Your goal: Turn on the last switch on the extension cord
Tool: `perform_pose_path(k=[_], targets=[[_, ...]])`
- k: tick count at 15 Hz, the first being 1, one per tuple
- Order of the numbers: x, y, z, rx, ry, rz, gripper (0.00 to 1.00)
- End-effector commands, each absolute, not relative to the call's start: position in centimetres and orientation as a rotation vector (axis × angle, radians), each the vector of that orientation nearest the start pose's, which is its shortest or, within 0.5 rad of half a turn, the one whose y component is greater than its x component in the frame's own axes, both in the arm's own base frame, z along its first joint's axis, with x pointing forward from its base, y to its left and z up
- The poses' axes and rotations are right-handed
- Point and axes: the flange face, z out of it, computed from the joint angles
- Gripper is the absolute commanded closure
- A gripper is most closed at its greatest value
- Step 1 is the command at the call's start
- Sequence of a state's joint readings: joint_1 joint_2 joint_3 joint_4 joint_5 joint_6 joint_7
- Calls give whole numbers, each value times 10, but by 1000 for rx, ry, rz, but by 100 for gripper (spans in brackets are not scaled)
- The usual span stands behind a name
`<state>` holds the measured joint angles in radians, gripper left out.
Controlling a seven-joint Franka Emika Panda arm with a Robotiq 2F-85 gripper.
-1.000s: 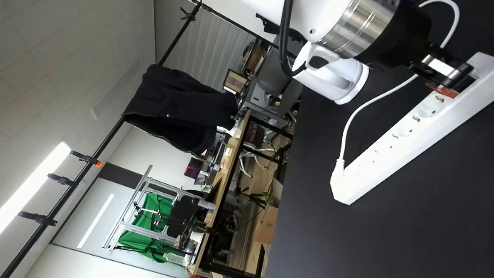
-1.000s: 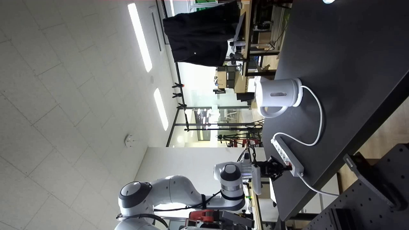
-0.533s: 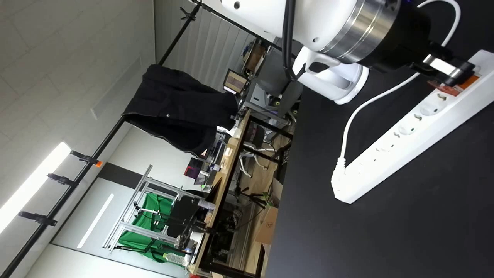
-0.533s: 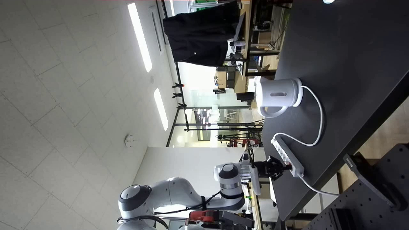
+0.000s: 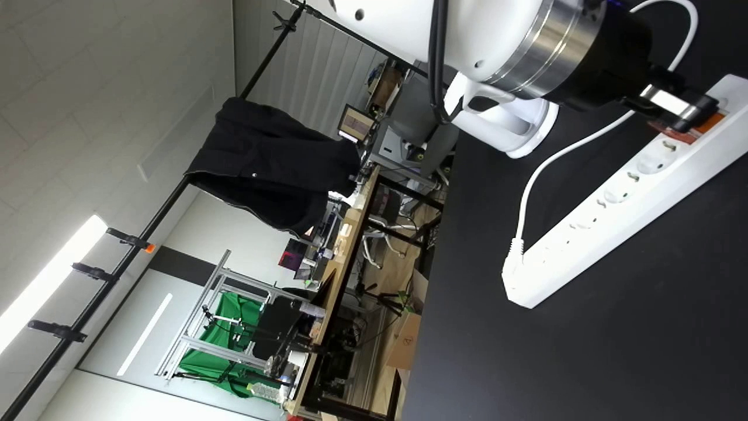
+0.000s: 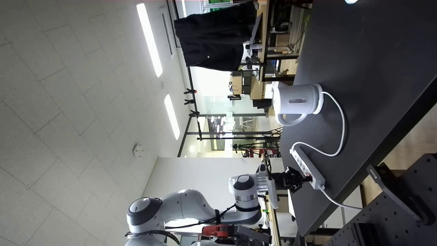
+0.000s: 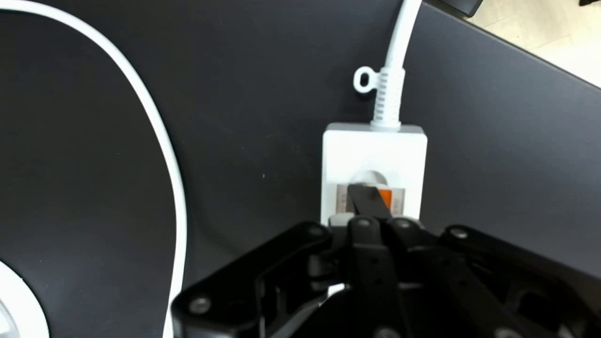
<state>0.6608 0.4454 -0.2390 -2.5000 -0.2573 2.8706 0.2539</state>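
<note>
The extension cord is a long white power strip, seen in both exterior views and under the gripper in the wrist view. My gripper is shut and points down at the strip's cable end, with nothing held; it also shows in the wrist view. Its fingertips rest on or just above an orange switch and cover much of it. The switch's orange part shows beside the fingertips in an exterior view, with a reddish part near it. Contact is hard to tell.
A white kettle stands on the black table. Its white cord loops to a plug at the strip's far end. The strip's own cable runs over the table edge. A black perforated plate is nearby.
Over the last second the arm has tilted slightly and the strip has shifted a little. The orange part beside the fingertips, hidden a second ago, now shows. Little differs from half a second ago.
</note>
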Motion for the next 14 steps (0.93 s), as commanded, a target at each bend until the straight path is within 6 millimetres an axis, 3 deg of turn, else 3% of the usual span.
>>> perform_pose_path(k=[1, 14], targets=[[407, 174, 109, -3235, -664, 9, 100], [408, 134, 101, -3099, -501, -19, 100]])
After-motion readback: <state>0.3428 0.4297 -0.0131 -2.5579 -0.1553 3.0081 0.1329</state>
